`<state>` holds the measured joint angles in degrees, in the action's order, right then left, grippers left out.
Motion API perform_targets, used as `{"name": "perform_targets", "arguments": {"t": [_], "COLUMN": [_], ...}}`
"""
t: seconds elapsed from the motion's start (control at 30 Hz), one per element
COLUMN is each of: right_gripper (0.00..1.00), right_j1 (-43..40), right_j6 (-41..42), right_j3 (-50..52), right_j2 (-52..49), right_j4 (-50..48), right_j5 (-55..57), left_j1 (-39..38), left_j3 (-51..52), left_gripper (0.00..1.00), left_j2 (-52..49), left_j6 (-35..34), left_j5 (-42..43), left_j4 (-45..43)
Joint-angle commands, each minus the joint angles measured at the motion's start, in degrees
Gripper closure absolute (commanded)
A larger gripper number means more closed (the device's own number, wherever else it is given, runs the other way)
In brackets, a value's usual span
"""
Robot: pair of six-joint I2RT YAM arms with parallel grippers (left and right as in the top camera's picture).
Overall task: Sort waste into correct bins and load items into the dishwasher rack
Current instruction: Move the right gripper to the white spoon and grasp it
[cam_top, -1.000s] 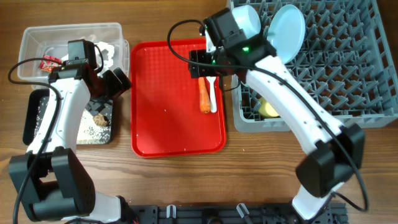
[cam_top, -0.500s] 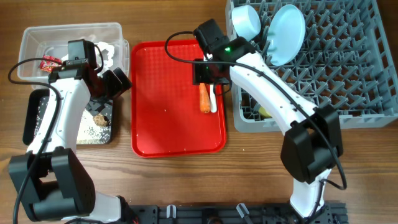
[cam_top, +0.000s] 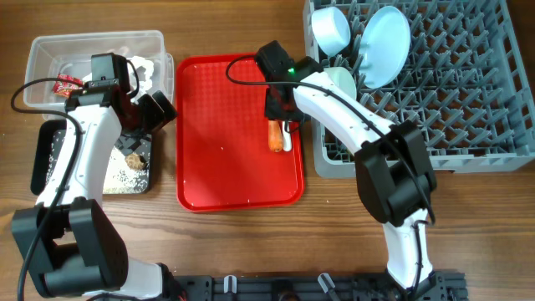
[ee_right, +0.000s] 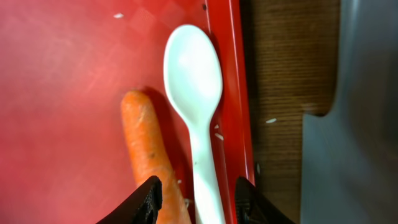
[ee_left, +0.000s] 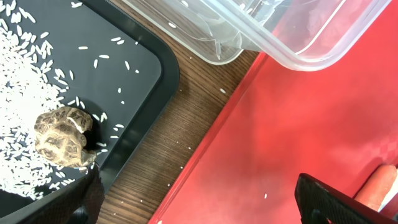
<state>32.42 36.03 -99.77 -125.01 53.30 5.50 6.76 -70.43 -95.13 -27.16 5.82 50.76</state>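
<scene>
A white spoon (cam_top: pixel 287 139) and an orange carrot (cam_top: pixel 274 138) lie side by side at the right edge of the red tray (cam_top: pixel 226 159). My right gripper (cam_top: pixel 281 113) is closing just above them. In the right wrist view its fingers (ee_right: pixel 199 202) straddle the spoon handle (ee_right: pixel 194 81), with the carrot (ee_right: pixel 146 143) at the left finger. My left gripper (cam_top: pixel 153 109) is open and empty, hovering between the black tray (cam_top: pixel 48 159) and the red tray. The grey rack (cam_top: pixel 451 100) holds a plate (cam_top: pixel 386 46), two bowls (cam_top: pixel 330 29) (cam_top: pixel 340 79) and a yellow cup (cam_top: pixel 361 149).
The clear tub (cam_top: pixel 92 42) at the far left holds a red wrapper (cam_top: pixel 65 84) and white tissue (cam_top: pixel 144 67). The black tray holds rice (ee_left: pixel 25 74) and a brown scrap (ee_left: pixel 62 137). A few grains lie on the wood and on the red tray (ee_left: pixel 298 124).
My right arm has swung in and its gripper has come down over the spoon and carrot. The left arm has not moved.
</scene>
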Motion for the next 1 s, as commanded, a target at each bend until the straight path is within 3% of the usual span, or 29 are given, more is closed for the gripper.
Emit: {"name": "perform_targets", "arguments": {"t": [0.0, 0.43, 0.7, 0.97], "right_gripper": [0.62, 0.69, 0.96, 0.96], "right_j1": [-0.61, -0.79, -0.79, -1.22], "right_j6": [1.70, 1.62, 1.51, -2.34], "right_j3": [0.15, 0.15, 0.15, -1.27], "right_j2": [-2.12, -6.78, -6.78, -2.12], "right_j4": [-1.07, -4.70, -4.83, -3.15], "right_j5": [1.57, 0.46, -1.14, -3.78], "left_j1": [0.22, 0.22, 0.22, 0.22], "left_j3": [-0.39, -0.39, -0.39, -0.39], "left_gripper": [0.00, 0.00, 0.00, 0.00], "left_j2": [0.28, 0.31, 0.31, 0.28], "left_j6": [-0.33, -0.33, -0.33, -0.33], "left_j5": [-0.55, -0.57, -0.55, -0.55], "left_j4": [0.02, 0.02, 0.02, 0.02]}}
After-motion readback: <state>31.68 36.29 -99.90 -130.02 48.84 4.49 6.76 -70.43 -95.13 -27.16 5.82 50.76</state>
